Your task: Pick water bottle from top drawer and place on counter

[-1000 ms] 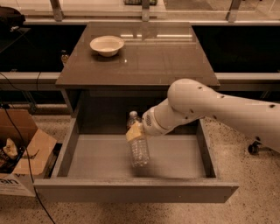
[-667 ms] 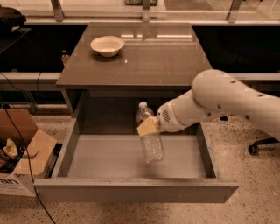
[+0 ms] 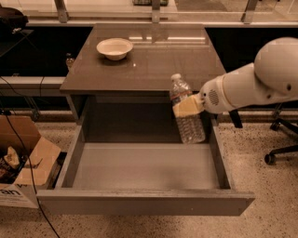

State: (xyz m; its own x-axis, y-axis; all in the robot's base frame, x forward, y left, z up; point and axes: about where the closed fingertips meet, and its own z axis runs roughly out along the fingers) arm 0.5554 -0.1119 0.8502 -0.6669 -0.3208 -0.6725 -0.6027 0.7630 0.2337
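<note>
The water bottle is clear, ribbed, with a white cap, and hangs nearly upright in the air above the right back part of the open top drawer. My gripper is shut on the bottle's middle, its pale fingers wrapped across it. The white arm comes in from the right. The bottle's cap is higher than the front edge of the brown-grey counter. The drawer floor shows nothing else in it.
A white bowl sits on the counter's back left. A cardboard box and cables lie on the floor at the left. An office chair base stands at the right. A pale ledge with metal posts runs behind.
My gripper has lifted the water bottle up out of the drawer and carried it to the right, from low over the drawer floor to above counter-edge height.
</note>
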